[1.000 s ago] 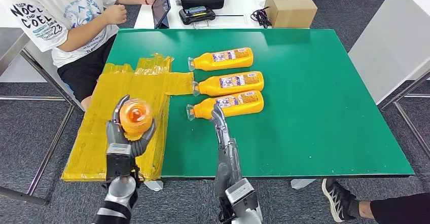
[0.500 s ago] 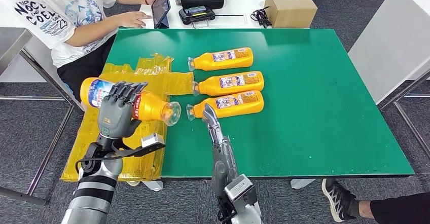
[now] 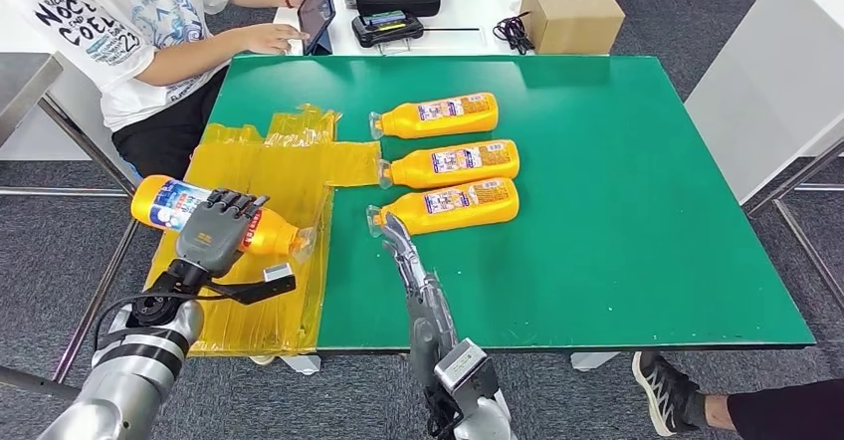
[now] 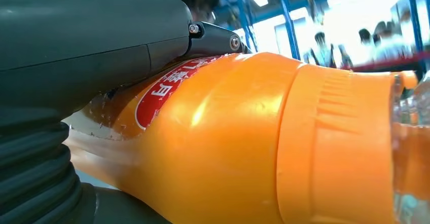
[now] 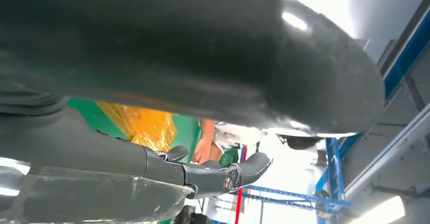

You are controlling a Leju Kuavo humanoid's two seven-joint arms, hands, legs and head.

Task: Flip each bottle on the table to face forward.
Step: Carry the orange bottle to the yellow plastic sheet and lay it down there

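Your left hand (image 3: 217, 233) is wrapping its fingers tight around an orange bottle (image 3: 169, 204). It is holding that bottle on its side in the air, above the yellow sheet (image 3: 289, 166) at the left edge of the green tabletop (image 3: 617, 191). The clear cap end is pointing toward the tabletop and the bottom end is pointing out past the edge. In the left wrist view the held bottle's orange body (image 4: 238, 148) is sitting right against your thumb.

Your right hand (image 3: 406, 259) is reaching out long and flat, with its fingers straight and holding nothing. Its fingertips (image 3: 388, 223) are high above the tabletop, only overlapping the cap end of the nearest bottle (image 3: 453, 205) in the head view.

That bottle is lying on the tabletop with the middle bottle (image 3: 453, 162) and the far bottle (image 3: 443, 115), all side by side, with their caps pointing left.

A person (image 3: 119, 32) is sitting at the far left corner, touching a tablet (image 3: 316, 10).
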